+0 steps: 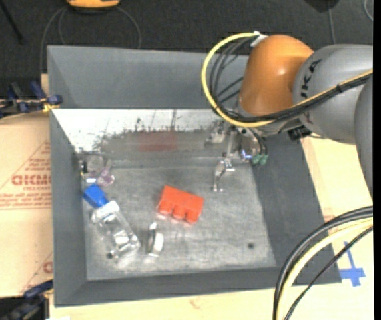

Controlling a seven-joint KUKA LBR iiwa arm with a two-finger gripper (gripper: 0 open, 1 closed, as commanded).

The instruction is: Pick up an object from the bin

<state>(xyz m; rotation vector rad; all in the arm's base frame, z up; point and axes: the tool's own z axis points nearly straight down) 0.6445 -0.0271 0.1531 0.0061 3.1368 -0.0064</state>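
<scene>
My gripper (221, 177) hangs over the right back part of the bin floor, its metal fingers pointing down above bare floor. Nothing shows between them. An orange-red block (179, 204) with rounded lobes on its near side lies left of and nearer than the gripper, apart from it. A small silver metal piece (154, 239) lies further toward the near edge, left of the block.
Along the bin's left side lie a clear plastic bottle-like thing (114, 231) with a blue cap (94, 195), and a small pale purple piece (104, 177) near the back left corner. The arm with its orange cover and looped cables overhangs the bin's right back corner.
</scene>
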